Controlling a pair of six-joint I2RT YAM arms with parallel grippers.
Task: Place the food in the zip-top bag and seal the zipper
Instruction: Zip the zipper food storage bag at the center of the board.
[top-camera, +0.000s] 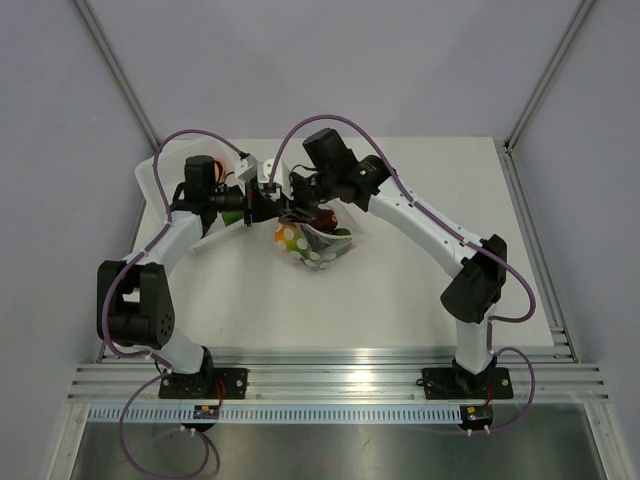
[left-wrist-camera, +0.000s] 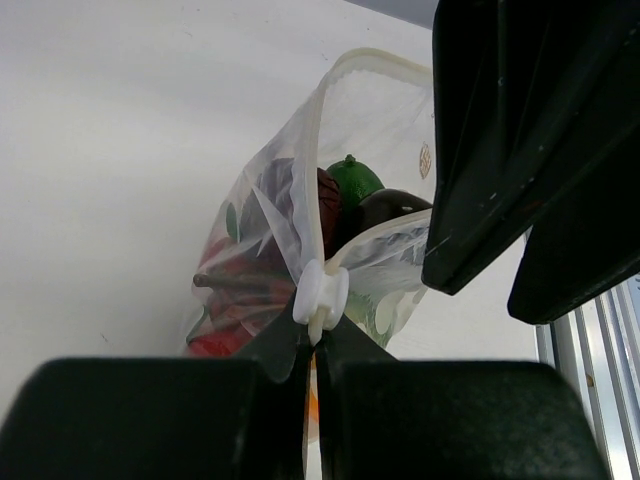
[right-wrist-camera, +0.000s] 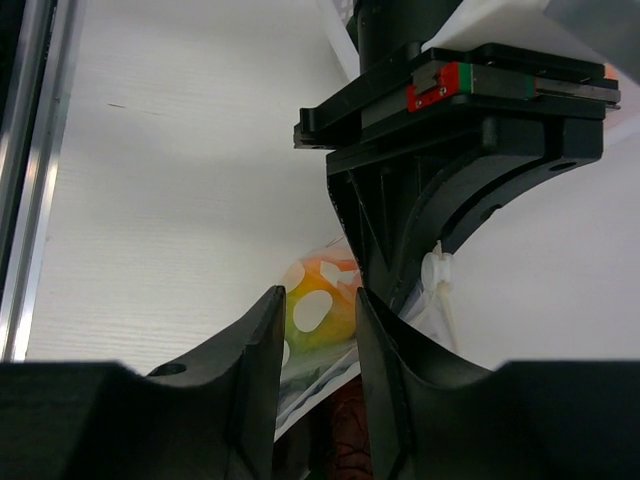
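The zip-top bag (top-camera: 325, 252) lies mid-table between both wrists, its mouth gaping. Inside it is the food: a green piece (left-wrist-camera: 352, 180), a dark purple piece (left-wrist-camera: 392, 205), red pieces (left-wrist-camera: 240, 290) and an orange-green piece (right-wrist-camera: 318, 310). The zipper (left-wrist-camera: 322, 130) runs as a cream strip round the mouth, with a white slider (left-wrist-camera: 322, 292) on it. My left gripper (left-wrist-camera: 318, 335) is shut on the strip just below the slider. My right gripper (right-wrist-camera: 318, 295) stands open close opposite, with nothing between its fingers (right-wrist-camera: 262, 340).
A white plastic tray (top-camera: 147, 190) sits at the back left, behind the left arm. The right gripper's black body (left-wrist-camera: 530, 150) fills the upper right of the left wrist view. Aluminium rails (top-camera: 330, 372) run along the near table edge.
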